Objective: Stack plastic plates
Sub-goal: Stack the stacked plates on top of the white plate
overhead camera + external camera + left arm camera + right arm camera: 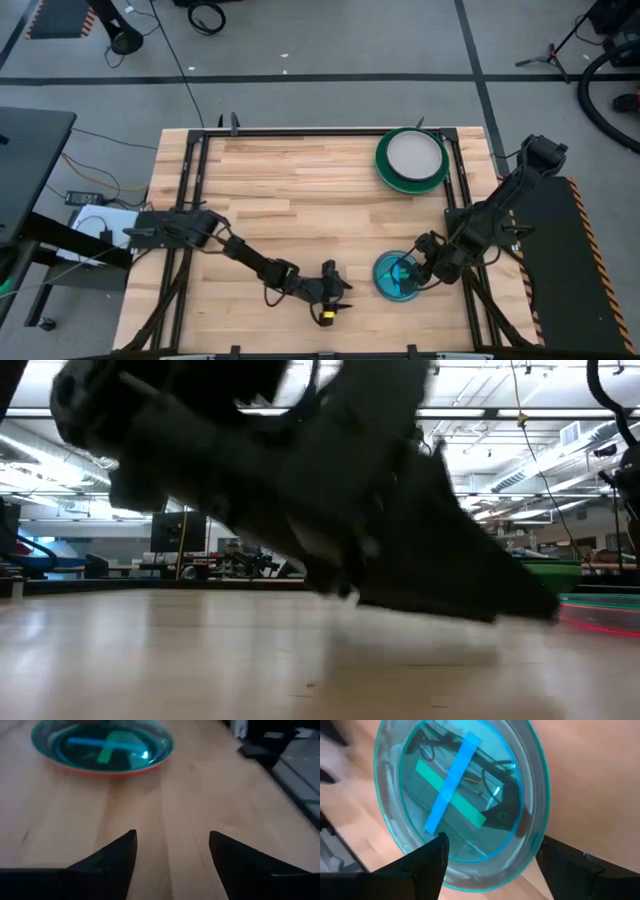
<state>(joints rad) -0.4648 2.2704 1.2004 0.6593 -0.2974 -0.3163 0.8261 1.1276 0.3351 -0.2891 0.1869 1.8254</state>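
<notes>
A small stack of translucent plates (397, 278) lies near the table's near right. The blue plate (460, 795) is on top, and a pink rim (105, 770) shows beneath it. My right gripper (492, 845) is open and slants down over that stack's right edge (418, 268), one finger to each side of the blue rim. My left gripper (172, 837) is open, low over bare wood at the near edge (335, 292), and points toward the stack. At the far right, a pale grey plate (412, 156) rests in a large green plate (383, 162). My right gripper stands open over the blue plate's rim (490, 870), coming from above and from the table's right. I cannot tell whether either finger touches the plate. The plate lies flat on the stack.
Black rails (190, 190) run along the table's left and right sides and its far edge. Bare wood (300, 190) stretches between the two stacks. In the low view my left arm (300, 480) fills the foreground, with the stack's pink edge (600, 625) at the right.
</notes>
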